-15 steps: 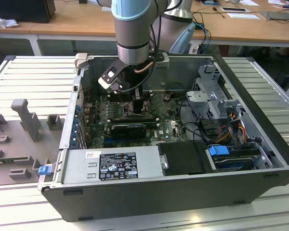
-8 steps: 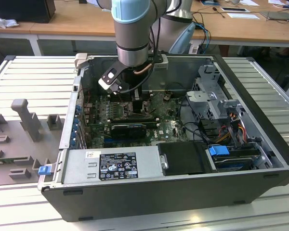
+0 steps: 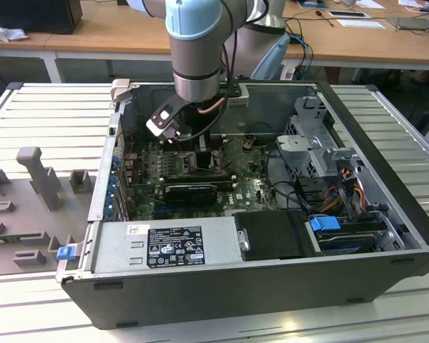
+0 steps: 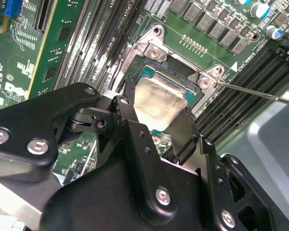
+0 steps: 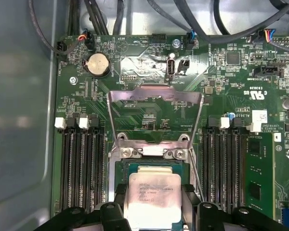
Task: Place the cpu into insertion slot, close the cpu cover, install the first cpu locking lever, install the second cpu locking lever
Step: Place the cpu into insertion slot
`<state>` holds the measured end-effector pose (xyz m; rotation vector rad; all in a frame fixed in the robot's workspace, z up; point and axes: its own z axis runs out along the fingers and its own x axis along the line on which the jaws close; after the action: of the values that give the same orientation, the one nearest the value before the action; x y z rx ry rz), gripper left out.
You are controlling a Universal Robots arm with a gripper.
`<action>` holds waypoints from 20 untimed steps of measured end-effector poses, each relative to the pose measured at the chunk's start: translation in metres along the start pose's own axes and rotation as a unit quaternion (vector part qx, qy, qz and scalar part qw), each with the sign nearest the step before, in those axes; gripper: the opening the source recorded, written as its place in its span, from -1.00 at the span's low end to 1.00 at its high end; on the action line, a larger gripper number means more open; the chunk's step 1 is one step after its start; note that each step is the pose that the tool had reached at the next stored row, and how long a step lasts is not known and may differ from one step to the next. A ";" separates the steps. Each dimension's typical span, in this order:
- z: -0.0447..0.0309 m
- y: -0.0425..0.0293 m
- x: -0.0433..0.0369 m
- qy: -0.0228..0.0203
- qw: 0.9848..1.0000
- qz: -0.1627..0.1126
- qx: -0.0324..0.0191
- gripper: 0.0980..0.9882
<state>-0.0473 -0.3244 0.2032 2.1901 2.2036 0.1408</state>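
Silvery cpu (image 5: 154, 202) flat, top up, clamped in hand (image 5: 154, 190) at insertion slot (image 5: 154, 166); cpu cover (image 5: 156, 93) raised open.

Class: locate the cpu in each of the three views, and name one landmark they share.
Exterior view: hidden beneath the arm's wrist, inside the case.
Second wrist view: cpu between the fingers, over the insertion slot.
First wrist view: cpu between the fingers, before the raised cpu cover.
Shared landmark: black memory slots flanking the slot.

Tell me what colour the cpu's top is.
Pale silvery-grey metal. The cpu shows best in the first wrist view.
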 end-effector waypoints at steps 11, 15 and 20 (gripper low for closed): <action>0.0007 -0.0001 0.0000 0.000 1.000 0.000 0.000 0.15; -0.0096 0.0008 0.0005 0.000 1.000 0.000 0.000 -0.04; -0.0150 0.0013 0.0007 0.000 1.000 0.000 0.000 -0.59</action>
<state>-0.0473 -0.3243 0.2183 2.1906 2.2040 0.1402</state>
